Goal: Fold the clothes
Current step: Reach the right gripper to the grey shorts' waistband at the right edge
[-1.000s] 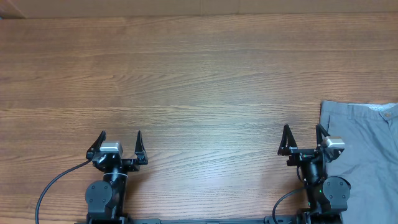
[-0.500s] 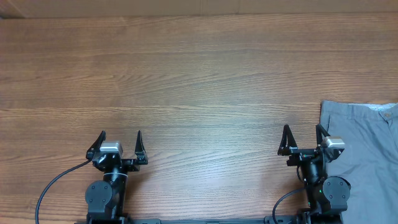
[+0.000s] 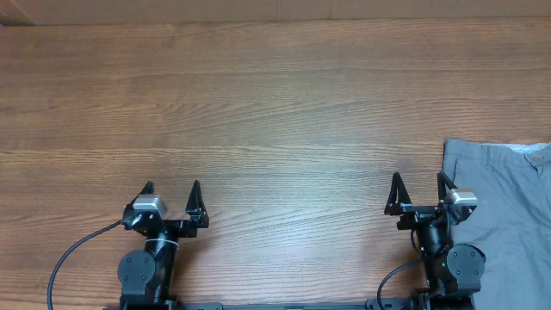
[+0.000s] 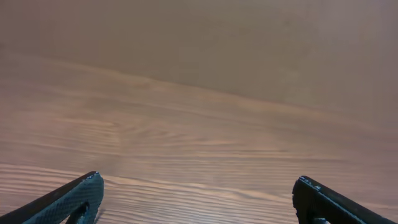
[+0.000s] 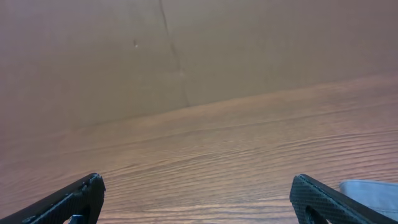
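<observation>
Left fingers [image 3: 195, 196] swung rightward; they and right fingers [image 3: 395, 194] gape empty; overhead shows shorts [image 3: 508, 224].

Wood-grain table [image 3: 275, 103] is seen across the whole overhead view, grain running L-R. Beyond its far edge a plain brown board [image 4: 249, 43] is seen; a vert. seam [image 5: 175, 59] is shown in it, R wrist view.
</observation>
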